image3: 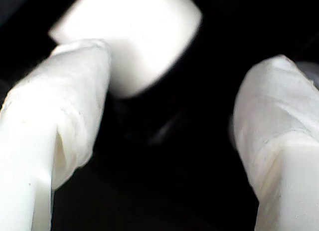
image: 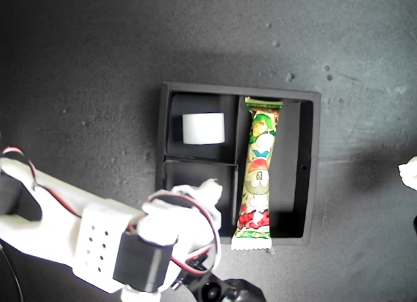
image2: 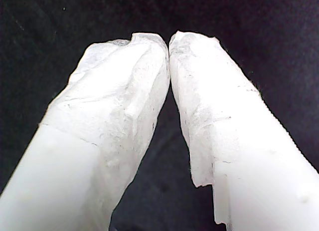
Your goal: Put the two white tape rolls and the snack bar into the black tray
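- Hovering over the black tray (image: 306, 165), my second gripper (image3: 169, 136) stands with its jaws spread wide and nothing between them; the second wrist view shows a white tape roll (image3: 137, 36) just beyond one padded fingertip (image3: 65, 96), blurred and bright against the dark.
- Seen in the exterior view, one white tape roll (image: 203, 128) lies on its side in the far small compartment, at that view's left of the tray, while the snack bar (image: 258, 175) lies lengthwise in the long compartment, its near end poking over the tray's rim.
- Only that one roll can be picked out for certain; the near small compartment is largely covered by the white arm (image: 98, 233) reaching in from the exterior view's lower left, so whether a second roll sits there I cannot tell.
- My first gripper (image2: 168, 41) has its tips pressed together on nothing, over plain dark surface; a white sliver at the exterior view's right edge may be it.
- Judged from the layout, the job looks near its end, at or just after a release; the next move seems to call for lifting the second gripper straight up without nudging the roll.
- Tray walls read as matte and rigid, the wrapper glossy and crinkled, the roll a smooth short cylinder, the fingertips wrapped in rough white tape.
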Controlling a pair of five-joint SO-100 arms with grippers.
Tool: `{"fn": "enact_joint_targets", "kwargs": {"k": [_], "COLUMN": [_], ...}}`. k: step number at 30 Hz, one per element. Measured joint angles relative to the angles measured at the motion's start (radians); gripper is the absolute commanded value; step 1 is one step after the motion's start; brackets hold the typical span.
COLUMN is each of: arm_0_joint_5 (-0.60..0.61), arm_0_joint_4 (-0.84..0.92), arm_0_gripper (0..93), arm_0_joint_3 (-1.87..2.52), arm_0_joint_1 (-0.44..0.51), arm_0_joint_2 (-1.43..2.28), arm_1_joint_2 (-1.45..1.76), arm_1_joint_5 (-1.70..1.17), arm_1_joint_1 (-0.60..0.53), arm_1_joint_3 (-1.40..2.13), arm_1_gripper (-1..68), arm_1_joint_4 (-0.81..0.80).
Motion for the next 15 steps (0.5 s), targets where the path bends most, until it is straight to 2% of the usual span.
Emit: {"fn": "enact_joint_targets", "kwargs": {"k": [5,9,13,15], "arm_0_joint_5": [0.015,0.025,0.017,-0.011], "arm_0_joint_4": [0.0,0.0,0.0,-0.006], "arm_0_gripper": [0.1,0.1,0.1,0.0], "arm_0_joint_3": [0.08,0.314,0.638,0.847], "arm_0_joint_1": [-0.011,-0.071,-0.16,-0.198], "arm_0_joint_2": [0.081,0.327,0.672,0.864], "arm_1_joint_2": [0.0,0.04,0.21,0.328], "arm_1_joint_5": [0.0,0.005,0.054,0.057], "arm_1_joint_1": [0.023,0.075,0.147,0.161], "arm_1_joint_3": [0.0,-0.046,-0.078,-0.055], "arm_1_gripper": [-0.2,-0.3,-0.3,-0.3], "arm_1_joint_4": [0.029,0.152,0.35,0.359]}}
